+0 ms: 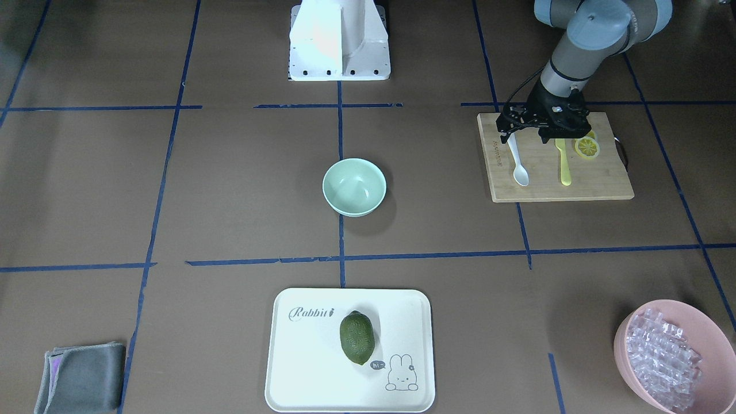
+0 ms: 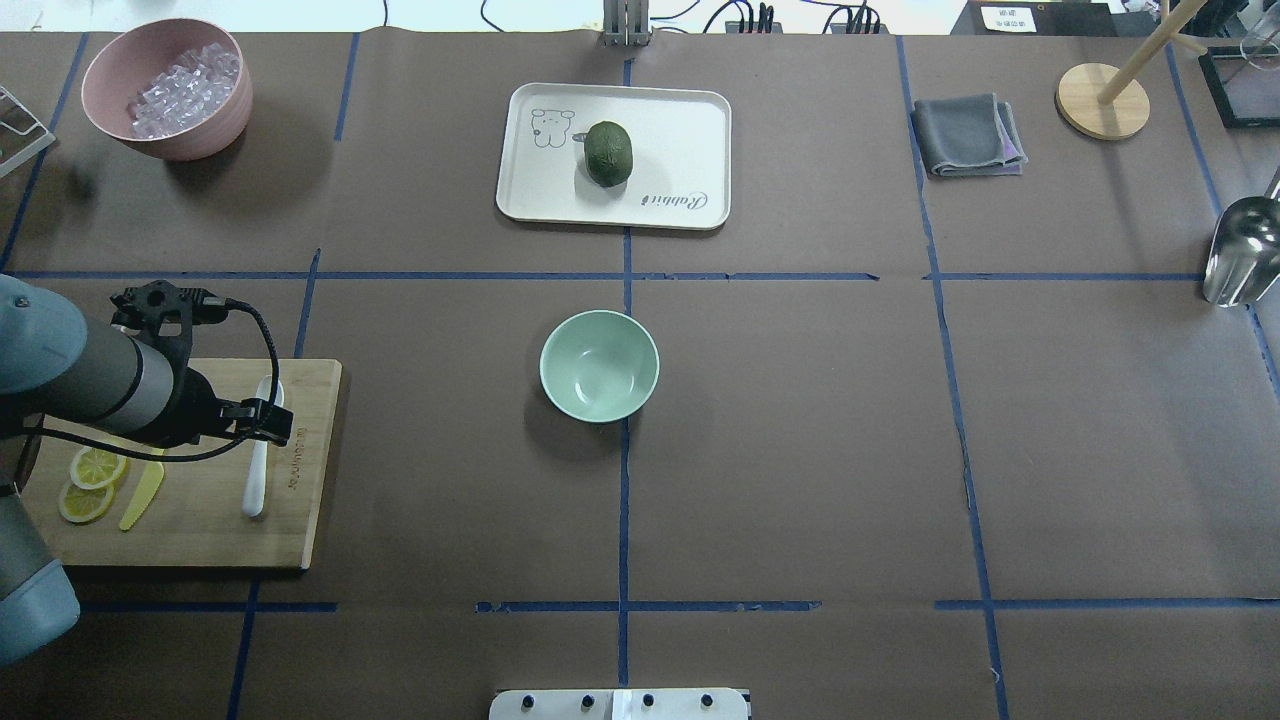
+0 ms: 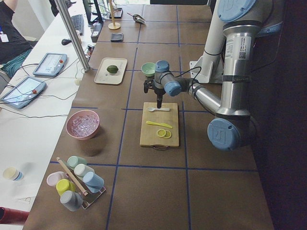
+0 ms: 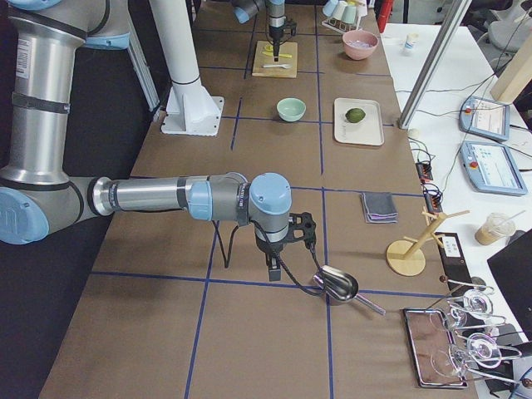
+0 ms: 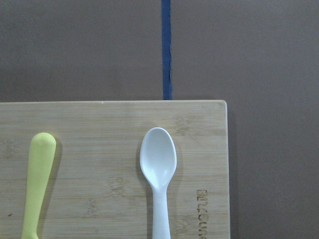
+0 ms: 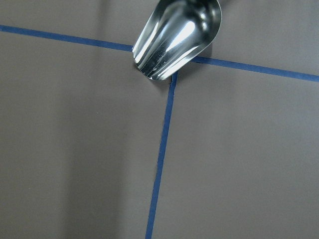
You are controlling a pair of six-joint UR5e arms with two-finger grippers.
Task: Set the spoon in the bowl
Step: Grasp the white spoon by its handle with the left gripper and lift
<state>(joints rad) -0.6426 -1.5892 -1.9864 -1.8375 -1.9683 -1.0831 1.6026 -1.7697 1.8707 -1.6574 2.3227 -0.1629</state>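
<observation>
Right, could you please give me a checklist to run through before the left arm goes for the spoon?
1. Left gripper open: ok, jaws apart.
2. Gripper over spoon handle: ok.
3. Fingers level with the handle: not yet, still above.
4. Spoon apart from knife on board: ok.
5. Bowl upright and empty: ok.
6. Right gripper away from bowl, near scoop: ok.

Spoon (image 1: 517,161) on brd (image 1: 598,179) by L end effector (image 1: 543,135)
</observation>
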